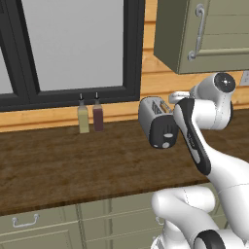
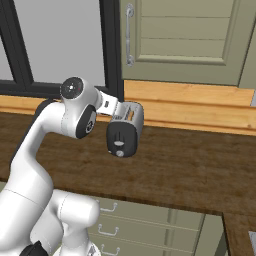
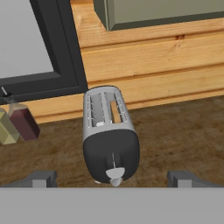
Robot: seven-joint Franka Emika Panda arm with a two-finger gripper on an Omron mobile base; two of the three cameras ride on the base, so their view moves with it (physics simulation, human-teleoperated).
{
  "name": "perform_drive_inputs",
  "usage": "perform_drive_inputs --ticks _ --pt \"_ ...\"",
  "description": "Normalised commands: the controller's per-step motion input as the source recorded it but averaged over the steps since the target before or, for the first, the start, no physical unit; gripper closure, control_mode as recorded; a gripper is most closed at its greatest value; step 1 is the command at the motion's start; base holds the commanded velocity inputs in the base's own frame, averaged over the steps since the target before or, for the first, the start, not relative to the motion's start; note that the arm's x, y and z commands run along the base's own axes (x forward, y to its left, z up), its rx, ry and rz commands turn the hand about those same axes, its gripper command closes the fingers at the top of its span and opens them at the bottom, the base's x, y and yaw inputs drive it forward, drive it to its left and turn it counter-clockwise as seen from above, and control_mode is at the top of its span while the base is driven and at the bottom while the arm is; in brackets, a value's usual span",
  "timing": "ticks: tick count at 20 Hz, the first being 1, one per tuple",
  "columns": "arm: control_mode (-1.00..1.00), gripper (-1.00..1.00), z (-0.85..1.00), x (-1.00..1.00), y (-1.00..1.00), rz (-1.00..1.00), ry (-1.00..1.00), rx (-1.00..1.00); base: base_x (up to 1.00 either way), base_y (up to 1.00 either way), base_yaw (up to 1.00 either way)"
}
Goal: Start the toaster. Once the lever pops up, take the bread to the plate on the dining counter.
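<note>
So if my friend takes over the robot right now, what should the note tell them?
Hand: open and empty, a fingertip on each side of the toaster's near end, not touching it.
Toaster: on the dark wood worktop under the window, dark end panel facing the robot.
Bread: a light-brown slice sits down in one slot.
Lever: pale piece low on the end panel; whether the toaster is running cannot be told.
Also there: two slim bottles to the toaster's left.
Done: arm lined up in front of the toaster.
Left: start it if needed, wait for the pop, carry the bread to the plate.
</note>
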Motion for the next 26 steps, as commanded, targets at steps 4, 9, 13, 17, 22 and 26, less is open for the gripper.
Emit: perform_drive_inputs --ticks 4,9,13,17,22,26 --pt "-1.00 -1.00 0.00 0.00 0.00 0.00 0.00 0.00 0.00 0.00 0.00" --pt "-1.00 -1.00 0.00 0.00 0.00 0.00 0.00 0.00 0.00 0.00 0.00" --pt "-1.00 -1.00 0.00 0.00 0.00 0.00 0.00 0.00 0.00 0.00 0.00" --pt "-1.00 -1.00 0.00 0.00 0.00 0.00 0.00 0.00 0.00 0.00 0.00" --pt "-1.00 -1.00 0.00 0.00 0.00 0.00 0.00 0.00 0.00 0.00 0.00" --pt "-1.00 -1.00 0.00 0.00 0.00 0.00 0.00 0.00 0.00 0.00 0.00"
